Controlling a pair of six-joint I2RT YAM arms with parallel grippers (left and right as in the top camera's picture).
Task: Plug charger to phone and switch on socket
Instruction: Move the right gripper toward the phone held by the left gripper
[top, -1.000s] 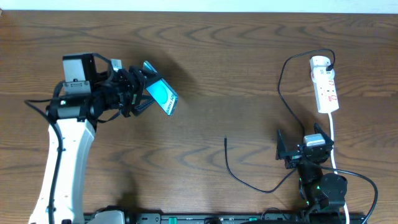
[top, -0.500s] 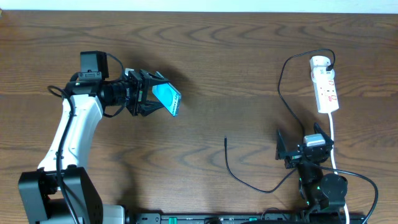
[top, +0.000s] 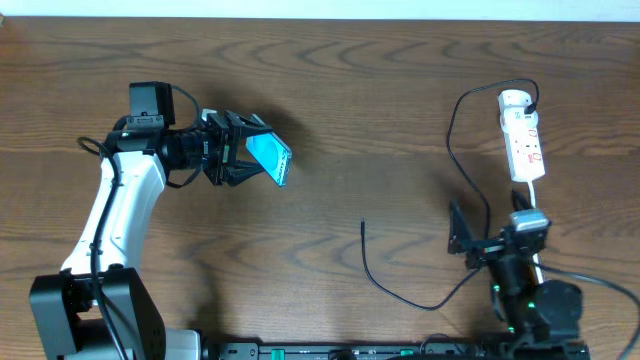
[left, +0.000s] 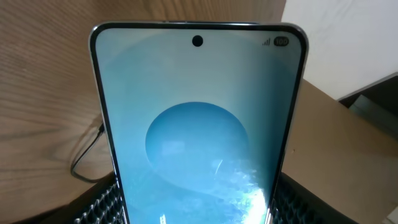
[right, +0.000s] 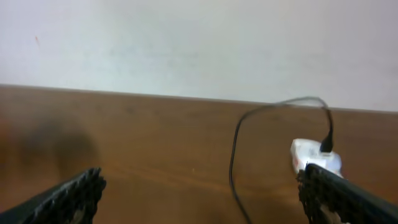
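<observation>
The phone (top: 266, 156), its cyan screen lit, hangs tilted above the table's left half with my left gripper (top: 238, 160) shut on its two long edges. It fills the left wrist view as phone (left: 199, 118), flanked by black ribbed fingers (left: 102, 202). The white socket (top: 522, 135) lies at the far right. The charger's black plug sits in its far end. The charger's thin black cable (top: 462, 170) loops down to a free tip (top: 363, 225) on the table. My right gripper (top: 490, 238) is open and empty near the front right, with cable (right: 233, 158) and socket (right: 314, 155) ahead of it.
A thick white cord (top: 536, 205) runs from the socket toward the front edge beside my right arm. A black rail (top: 350, 350) lines the table's front. A pale wall (right: 186, 43) rises behind the far table edge.
My left arm swung and carried the phone slightly right, then held still. My right arm rose a little, its jaws still open.
</observation>
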